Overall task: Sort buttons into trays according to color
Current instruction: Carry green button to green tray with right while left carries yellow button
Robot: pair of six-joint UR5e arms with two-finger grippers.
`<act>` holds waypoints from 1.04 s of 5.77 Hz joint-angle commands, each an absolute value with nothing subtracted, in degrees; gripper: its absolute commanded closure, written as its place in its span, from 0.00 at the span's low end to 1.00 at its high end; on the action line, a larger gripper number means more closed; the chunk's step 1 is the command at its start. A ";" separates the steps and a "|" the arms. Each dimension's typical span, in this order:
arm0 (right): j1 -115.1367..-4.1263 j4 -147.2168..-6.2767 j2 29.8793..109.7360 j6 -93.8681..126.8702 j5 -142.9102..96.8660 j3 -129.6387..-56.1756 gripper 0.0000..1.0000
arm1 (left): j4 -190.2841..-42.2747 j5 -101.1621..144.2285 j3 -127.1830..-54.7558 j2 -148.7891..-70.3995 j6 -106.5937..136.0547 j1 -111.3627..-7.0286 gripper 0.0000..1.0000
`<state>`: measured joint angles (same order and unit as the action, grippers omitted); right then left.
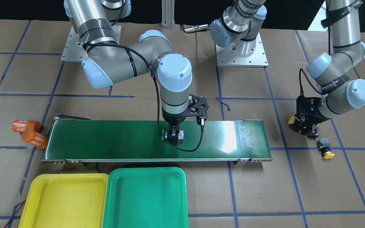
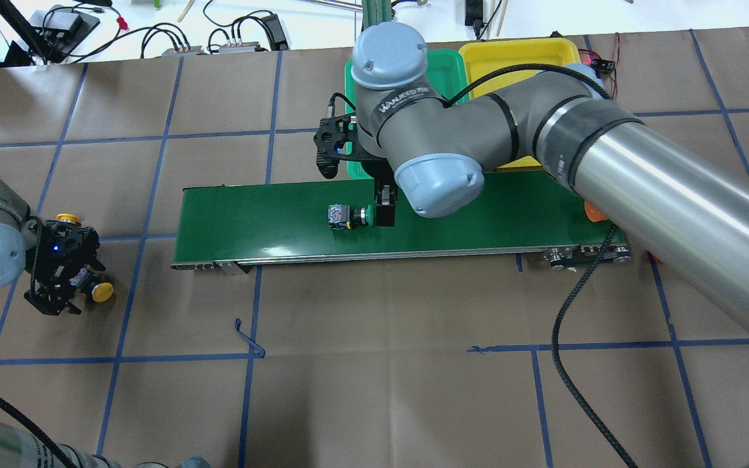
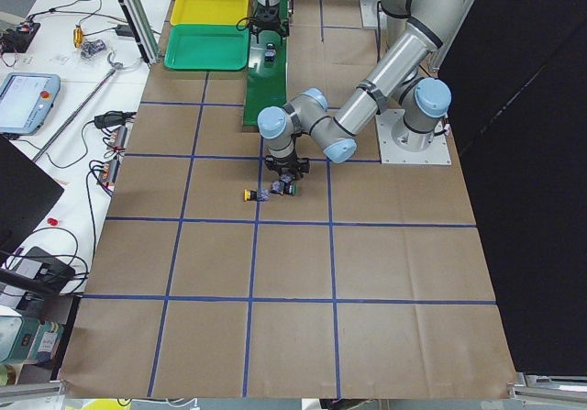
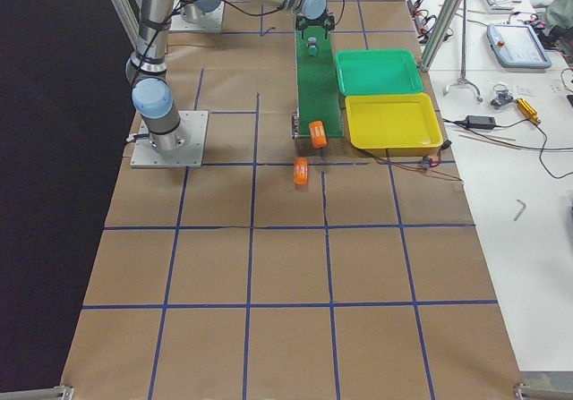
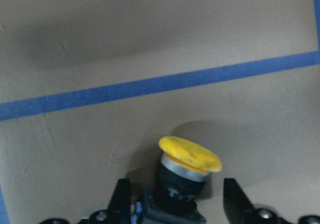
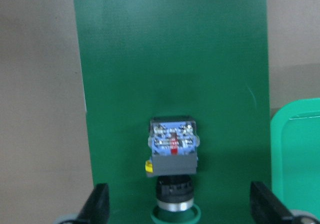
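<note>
Right wrist-mounted view: a green button (image 6: pixel 172 156) is seen lying on its side on the belt (image 6: pixel 175 58), cap nearest the camera, between the fingers (image 6: pixel 100 206) of the right gripper (image 6: pixel 179 204), which are spread wide and touch nothing. Grasping is judged to be the step in hand: the fingers should be centred on the black body rather than the round cap, lowered level with it, and closed evenly, so that the button is not rolled before being carried to the green tray (image 1: pixel 146 196). The left gripper (image 5: pixel 176 189) is likewise open, astride a yellow button (image 5: pixel 187 174) on the surface (image 5: pixel 150 43), well apart from the yellow tray (image 1: pixel 63 202)
</note>
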<state>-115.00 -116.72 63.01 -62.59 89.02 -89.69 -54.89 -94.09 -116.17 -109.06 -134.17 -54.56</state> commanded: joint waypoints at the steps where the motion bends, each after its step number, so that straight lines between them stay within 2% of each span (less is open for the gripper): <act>1: -111.47 -121.07 65.28 -67.39 89.73 -95.68 0.00 | -55.10 -93.96 -115.67 -108.38 -129.94 -54.75 0.99; 3: -109.34 -124.51 66.09 -68.38 90.35 -100.09 0.03 | -56.24 -93.61 -114.18 -105.05 -123.10 -55.98 0.99; 4: -109.16 -125.93 66.09 -68.20 90.70 -100.72 0.31 | -60.08 -90.99 -113.47 -101.46 -112.34 -59.38 0.99; 5: -107.68 -125.08 66.44 -68.46 94.36 -100.81 0.66 | -64.73 -90.97 -110.68 -99.77 -100.14 -64.72 0.99; 6: -106.45 -124.89 67.75 -69.16 94.66 -101.25 0.85 | -67.47 -90.88 -107.09 -99.06 -91.41 -70.34 0.99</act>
